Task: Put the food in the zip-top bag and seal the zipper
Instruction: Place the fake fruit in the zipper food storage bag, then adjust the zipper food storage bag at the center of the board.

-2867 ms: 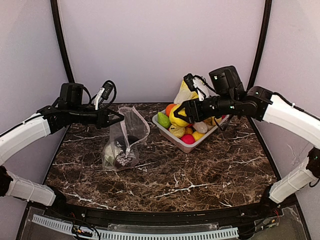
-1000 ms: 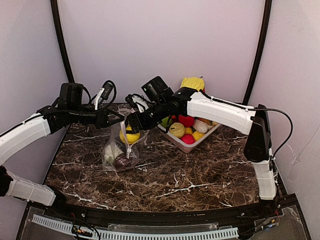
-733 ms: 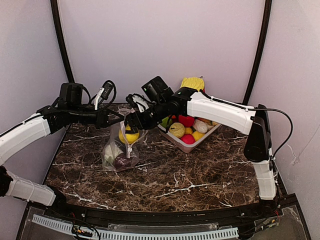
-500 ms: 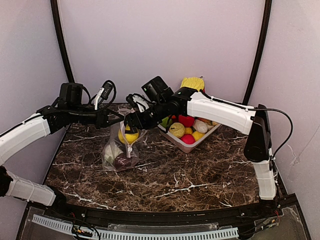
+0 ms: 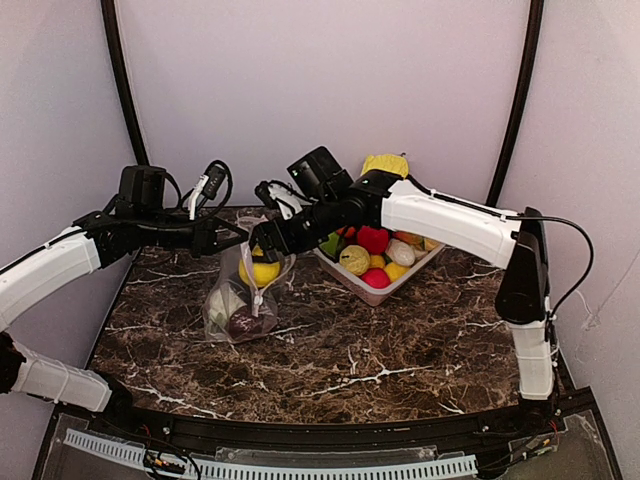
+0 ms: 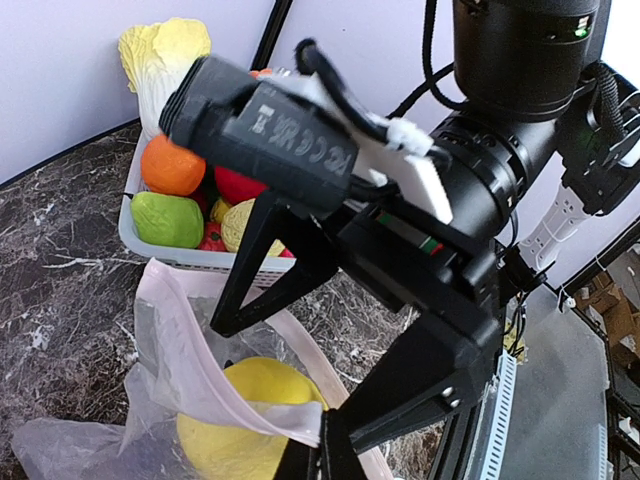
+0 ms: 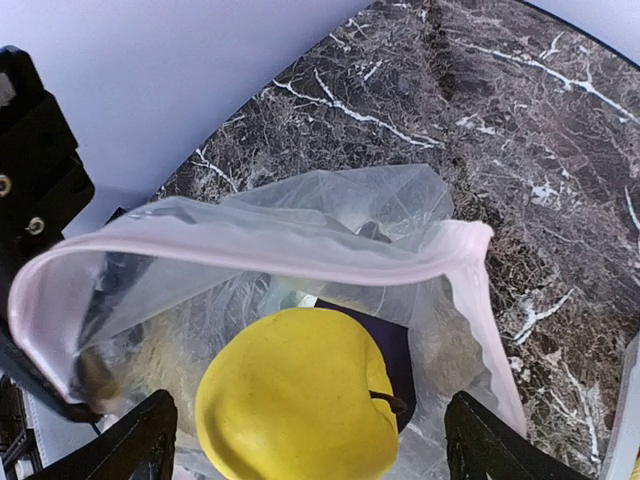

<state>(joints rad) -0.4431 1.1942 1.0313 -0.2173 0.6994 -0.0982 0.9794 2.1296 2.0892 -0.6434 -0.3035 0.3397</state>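
Observation:
The clear zip-top bag (image 5: 245, 290) stands open on the marble table. My left gripper (image 5: 238, 238) is shut on its pink zipper edge (image 6: 190, 370), and in the left wrist view (image 6: 322, 432) it pinches that strip. The yellow pumpkin (image 5: 262, 270) sits in the bag's mouth. Under it lie the white cauliflower (image 5: 220, 300) and the dark purple piece (image 5: 243, 322). My right gripper (image 5: 270, 243) hovers just above the mouth, wide open. In the right wrist view (image 7: 312, 450) its jaws stand apart from the pumpkin (image 7: 300, 400), with the zipper (image 7: 300, 245) around it.
A pale tray (image 5: 408, 280) with several toy fruits stands behind and to the right of the bag. A yellow-green cabbage (image 5: 385, 165) leans at its back. The right arm (image 5: 440, 220) reaches across over the tray. Purple walls close in on three sides.
The right arm carried the pumpkin from the tray to the bag. Over the last second it let go, and its gripper lifted slightly. The left arm has not moved.

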